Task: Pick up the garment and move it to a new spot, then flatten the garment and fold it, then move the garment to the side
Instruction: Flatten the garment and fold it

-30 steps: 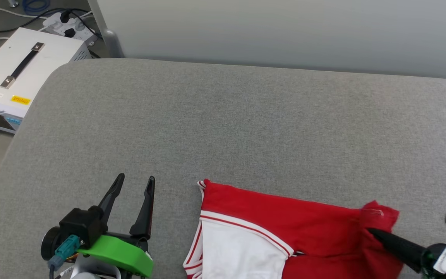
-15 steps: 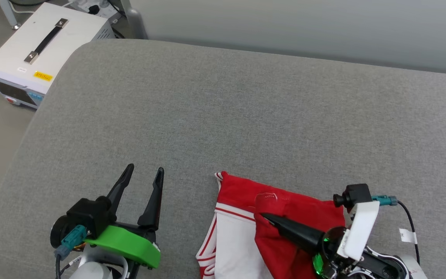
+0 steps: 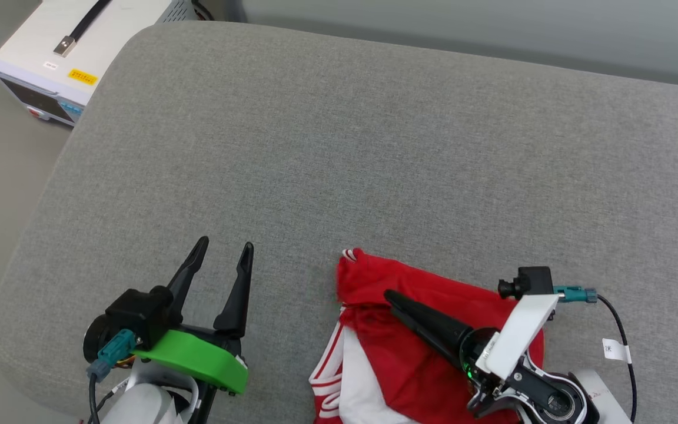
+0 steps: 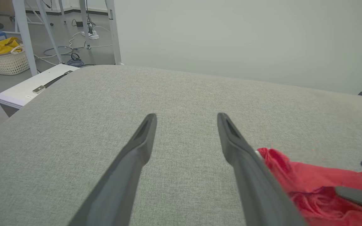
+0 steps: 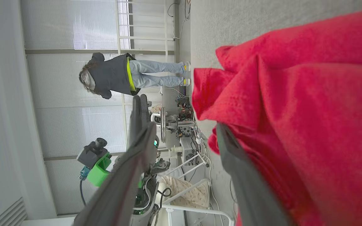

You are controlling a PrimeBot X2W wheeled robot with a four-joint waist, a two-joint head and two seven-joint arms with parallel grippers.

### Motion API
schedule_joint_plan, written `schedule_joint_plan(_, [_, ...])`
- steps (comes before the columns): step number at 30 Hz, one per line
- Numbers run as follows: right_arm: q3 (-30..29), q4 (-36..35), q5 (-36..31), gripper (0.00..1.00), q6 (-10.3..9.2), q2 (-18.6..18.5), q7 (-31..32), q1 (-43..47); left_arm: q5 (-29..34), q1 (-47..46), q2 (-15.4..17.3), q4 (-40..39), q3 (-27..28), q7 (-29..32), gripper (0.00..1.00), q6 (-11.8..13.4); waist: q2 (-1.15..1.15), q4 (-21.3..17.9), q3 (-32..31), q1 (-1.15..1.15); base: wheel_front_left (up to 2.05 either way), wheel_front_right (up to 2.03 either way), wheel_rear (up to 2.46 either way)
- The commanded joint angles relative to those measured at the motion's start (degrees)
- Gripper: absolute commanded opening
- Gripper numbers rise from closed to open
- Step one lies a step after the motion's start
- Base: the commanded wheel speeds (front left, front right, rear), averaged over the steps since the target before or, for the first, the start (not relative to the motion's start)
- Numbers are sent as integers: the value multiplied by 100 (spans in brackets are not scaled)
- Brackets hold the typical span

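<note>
Though distant, basket (image 4: 6, 65) of yellow cloth (image 4: 5, 46).

Bright even light, soft shadows

grey fabric-covered pad (image 3: 374, 147) | pale grey wall (image 4: 231, 37) behind | white metal box with black handle (image 3: 27, 47) | woven basket (image 4: 3, 62) | frosted window panels (image 5: 74, 25)
</note>
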Motion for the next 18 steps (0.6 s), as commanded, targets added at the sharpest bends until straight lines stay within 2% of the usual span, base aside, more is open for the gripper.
schedule_joint_plan(1, [-1,-84,-69,100,-1,-28,-69,-80,51,-99,-37,19,39,-33,100,-40,0,-46,-55,0,0,0,0])
schedule_joint_plan(5, [-72,-464,-482,100,-1,-153,-404,-40,116,-38,-52,58,107,-34,100,-91,0,-127,-177,0,0,0,0])
schedule_joint_plan(7, [-162,-622,-954,100,-1,-297,-725,-2,140,9,-53,78,135,-34,100,-99,0,-178,-259,0,0,0,0])
schedule_joint_plan(11, [-551,-778,-2404,100,-1,-576,-1492,144,182,113,-39,113,168,-34,100,-83,0,-294,-410,0,0,0,0])
schedule_joint_plan(14, [-1028,-878,-3478,100,-1,-625,-1862,303,202,180,-26,137,189,-34,100,-44,0,-390,-514,0,0,0,0])
schedule_joint_plan(18, [-1760,-1140,-4939,100,-1,-478,-2079,547,222,269,4,155,242,-34,100,31,0,-545,-617,0,0,0,0])
